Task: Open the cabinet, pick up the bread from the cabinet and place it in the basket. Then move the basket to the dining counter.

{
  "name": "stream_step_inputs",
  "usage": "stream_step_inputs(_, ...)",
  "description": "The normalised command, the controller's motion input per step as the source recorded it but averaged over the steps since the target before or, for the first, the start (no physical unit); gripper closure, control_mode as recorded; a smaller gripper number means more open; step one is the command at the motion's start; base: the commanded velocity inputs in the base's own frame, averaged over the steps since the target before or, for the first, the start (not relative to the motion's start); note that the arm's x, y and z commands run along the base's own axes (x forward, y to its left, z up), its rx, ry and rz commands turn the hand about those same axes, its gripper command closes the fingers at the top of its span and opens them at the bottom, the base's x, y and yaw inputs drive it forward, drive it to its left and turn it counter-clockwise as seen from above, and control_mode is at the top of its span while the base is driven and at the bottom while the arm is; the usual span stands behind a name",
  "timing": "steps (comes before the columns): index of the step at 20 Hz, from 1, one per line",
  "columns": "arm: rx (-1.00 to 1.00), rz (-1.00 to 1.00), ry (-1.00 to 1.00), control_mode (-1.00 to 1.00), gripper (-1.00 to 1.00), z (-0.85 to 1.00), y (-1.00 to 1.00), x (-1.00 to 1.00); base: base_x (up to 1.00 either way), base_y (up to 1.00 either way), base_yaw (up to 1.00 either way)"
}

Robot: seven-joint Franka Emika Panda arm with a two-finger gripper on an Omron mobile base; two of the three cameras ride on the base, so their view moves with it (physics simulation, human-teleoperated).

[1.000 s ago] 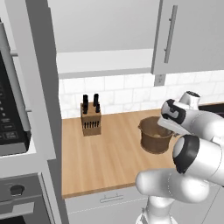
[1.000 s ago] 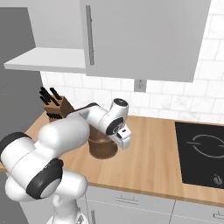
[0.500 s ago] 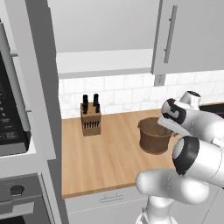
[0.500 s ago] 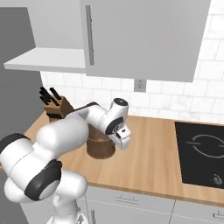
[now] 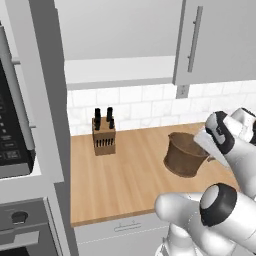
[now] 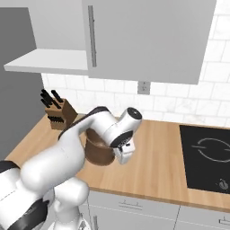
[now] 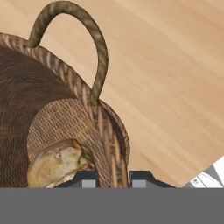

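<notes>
The dark brown woven basket [image 5: 182, 155] [image 6: 96, 152] is held just above the wood worktop, leaning a little. My gripper [image 7: 112, 180] [image 6: 118, 157] is at the basket's right rim. In the hand view its two fingertips straddle the rim of the basket [image 7: 52, 109], one inside and one outside, shut on it. The golden-brown bread [image 7: 54, 162] lies at the bottom of the basket. A looped side handle [image 7: 89, 39] rises from the rim. Above, the grey cabinet [image 5: 220, 40] [image 6: 143, 40] stands open, with its white shelf [image 5: 120, 70] [image 6: 49, 60] bare. The dining counter is out of view.
A knife block [image 5: 103, 135] [image 6: 60, 112] stands at the back left of the worktop, by the white tile wall. A black cooktop [image 6: 209, 157] lies to the right. A microwave [image 5: 12, 125] and a tall grey panel [image 5: 47, 100] close off the left side.
</notes>
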Motion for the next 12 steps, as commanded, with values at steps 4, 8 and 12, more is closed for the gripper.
stream_step_inputs(4, 0.02, -0.25, -0.05, -1.0, 1.0, 0.54, 0.0, -0.71, 0.0, 0.0, 0.0)
stream_step_inputs(8, 0.0, -0.19, -0.07, -1.0, 1.0, 0.74, 0.0, -0.46, 0.0, 0.0, 0.0)
stream_step_inputs(12, -0.09, -0.08, 0.0, -1.0, 1.0, 0.64, 0.09, -0.45, 0.0, 0.0, 0.0)
